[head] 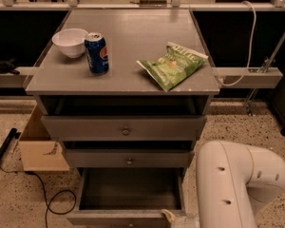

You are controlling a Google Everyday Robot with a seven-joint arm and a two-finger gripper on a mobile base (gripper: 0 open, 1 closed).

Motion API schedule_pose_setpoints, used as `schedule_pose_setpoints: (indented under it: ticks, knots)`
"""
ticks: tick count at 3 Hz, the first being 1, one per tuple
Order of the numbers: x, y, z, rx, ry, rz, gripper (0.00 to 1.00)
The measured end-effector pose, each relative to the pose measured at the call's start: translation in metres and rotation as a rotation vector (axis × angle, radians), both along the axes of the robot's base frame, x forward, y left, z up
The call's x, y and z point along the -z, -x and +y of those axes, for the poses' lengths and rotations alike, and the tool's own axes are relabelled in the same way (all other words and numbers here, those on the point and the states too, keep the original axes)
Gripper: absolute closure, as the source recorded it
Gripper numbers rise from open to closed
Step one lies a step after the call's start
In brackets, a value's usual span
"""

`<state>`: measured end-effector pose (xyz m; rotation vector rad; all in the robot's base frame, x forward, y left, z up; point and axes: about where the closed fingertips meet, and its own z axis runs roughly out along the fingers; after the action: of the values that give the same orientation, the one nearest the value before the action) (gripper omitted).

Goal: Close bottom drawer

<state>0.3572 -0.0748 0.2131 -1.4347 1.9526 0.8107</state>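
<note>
Camera view, tool (170,216) at front rim — bottom drawer (128,191) (pulled open)

White bowl (70,42) upper left, on grey cabinet top (133,32). Blue soda can (96,53) upright just right of bowl. Green chip bag (172,64) flat, right of centre. Cardboard box (40,148) on speckled floor (14,203), left edge; black cable (46,201) looped below it. White cable (250,37) upper right.

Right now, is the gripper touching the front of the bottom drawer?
Cannot tell. In the camera view the gripper overlaps the front rim of the open bottom drawer at the picture's lower edge, but neither contact nor a gap shows plainly.
</note>
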Motion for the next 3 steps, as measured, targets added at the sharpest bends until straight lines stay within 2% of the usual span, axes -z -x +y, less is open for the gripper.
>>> schedule_pose_setpoints:
  ticks: [1, 3]
  knots:
    - [0.0158, 0.0081, -0.0285, 0.028, -0.021, 0.040, 0.00]
    - [0.0144, 0.0085, -0.0245, 0.028, -0.022, 0.040, 0.00]
